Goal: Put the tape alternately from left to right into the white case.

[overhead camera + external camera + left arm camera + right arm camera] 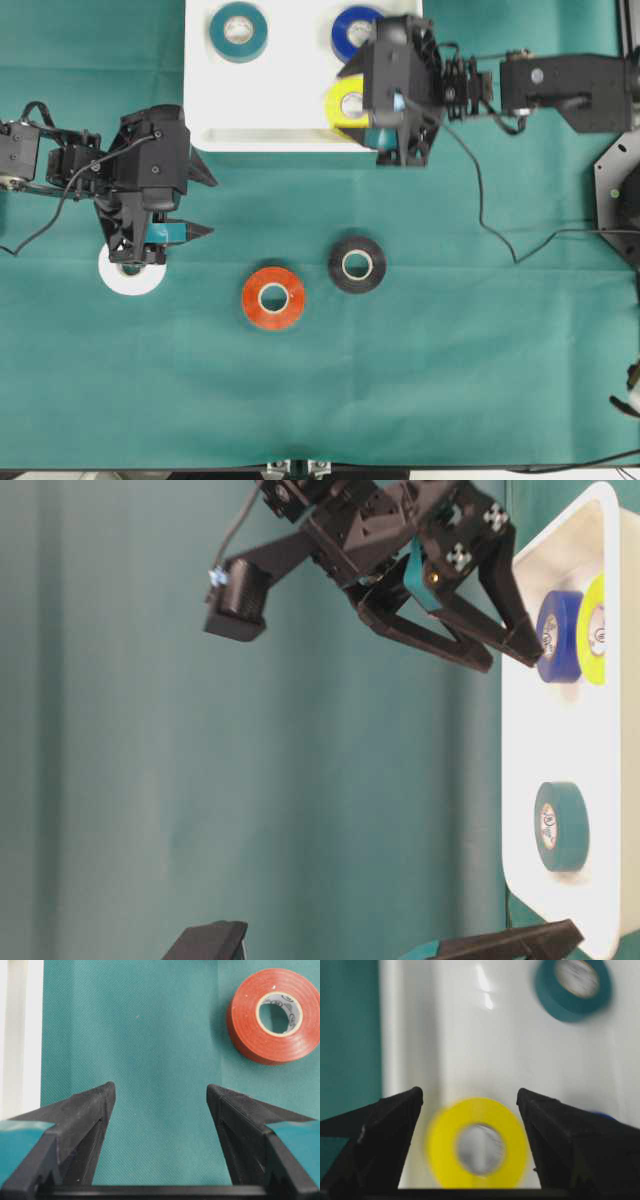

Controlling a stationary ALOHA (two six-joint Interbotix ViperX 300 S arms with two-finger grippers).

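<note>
Up at the far edge, the white case (300,110) holds teal, blue and yellow tape (476,1143). Right above the yellow roll hangs the right gripper (469,1105), wide open and empty. Over on the left, the left gripper (159,1095) is wide open too, holding nothing, with the red tape (272,1015) near it on the cloth.

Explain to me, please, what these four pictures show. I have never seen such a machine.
They show a robot with two arms working over a green cloth. Each arm ends in a two-fingered end effector.

One picture looks down from above, one looks from table level, and two come from cameras on the wrists, so there you see black fingers in front.

The left end effector is open above a white tape roll and holds nothing. The right end effector is open too, over the yellow roll, which lies in the white case.

The case also contains a teal roll and a blue roll. An orange roll and a black roll remain on the cloth.
</note>
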